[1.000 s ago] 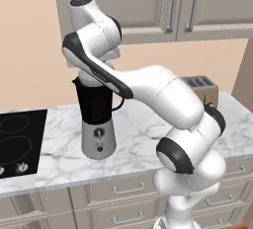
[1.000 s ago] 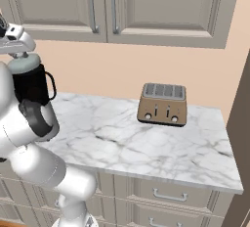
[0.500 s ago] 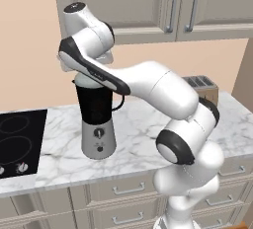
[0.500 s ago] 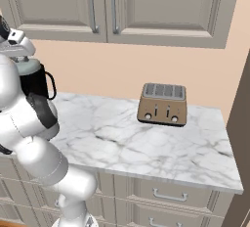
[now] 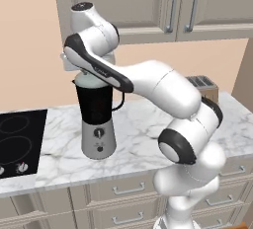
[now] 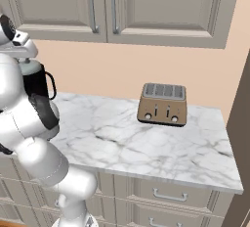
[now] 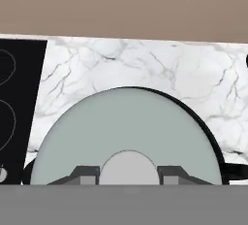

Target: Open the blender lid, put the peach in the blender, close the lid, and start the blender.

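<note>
The blender [image 5: 98,119] stands on the marble counter, a dark jar on a silver base with a knob. The pale grey-green blender lid [image 5: 88,81] is at the jar's mouth. In the hand view the blender lid [image 7: 126,127] spreads wide below the hand, with the jar's dark rim showing along its right side. My gripper [image 7: 129,173] is shut on the lid's small top knob, and one finger [image 7: 87,174] presses on each side. I cannot tell whether the lid is raised off the jar. The peach is out of view.
A bronze toaster [image 6: 162,104] stands at the back right of the counter. A black cooktop [image 5: 20,139] lies left of the blender. Wall cabinets [image 6: 112,6] hang above. The counter's front edge [image 6: 146,177] runs over drawers.
The arm's upper links have shifted slightly above the blender. The gripper stays shut on the lid's knob at the jar's mouth.
</note>
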Motion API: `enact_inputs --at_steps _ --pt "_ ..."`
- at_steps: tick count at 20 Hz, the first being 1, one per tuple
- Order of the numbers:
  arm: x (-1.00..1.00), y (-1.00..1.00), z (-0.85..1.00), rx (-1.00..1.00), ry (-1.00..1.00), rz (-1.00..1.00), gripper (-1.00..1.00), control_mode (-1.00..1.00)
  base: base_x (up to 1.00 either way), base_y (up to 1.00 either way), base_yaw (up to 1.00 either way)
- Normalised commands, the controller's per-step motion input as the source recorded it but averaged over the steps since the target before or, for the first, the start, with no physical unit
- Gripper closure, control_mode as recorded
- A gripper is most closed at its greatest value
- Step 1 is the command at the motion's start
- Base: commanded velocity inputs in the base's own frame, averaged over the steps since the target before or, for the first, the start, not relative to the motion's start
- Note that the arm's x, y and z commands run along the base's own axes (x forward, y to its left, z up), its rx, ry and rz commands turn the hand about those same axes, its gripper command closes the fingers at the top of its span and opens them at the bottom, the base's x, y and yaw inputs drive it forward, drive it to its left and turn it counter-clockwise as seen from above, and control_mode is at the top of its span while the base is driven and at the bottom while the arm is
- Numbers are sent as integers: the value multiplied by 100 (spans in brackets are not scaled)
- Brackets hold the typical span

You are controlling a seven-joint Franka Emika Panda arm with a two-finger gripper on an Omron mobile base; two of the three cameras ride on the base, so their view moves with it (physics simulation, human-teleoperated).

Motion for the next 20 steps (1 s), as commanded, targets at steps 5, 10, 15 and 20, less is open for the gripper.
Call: enact_inputs --at_steps 5,10,15,20 --pt "0 -11 -65 5 -8 2 100 -100 0 0 0" --pt "0 0 -60 0 -10 1 -100 -100 0 0 0" --pt "-3 0 3 0 -9 0 -100 -100 0 0 0" --pt "-19 0 27 0 -8 0 -100 -100 0 0 0"
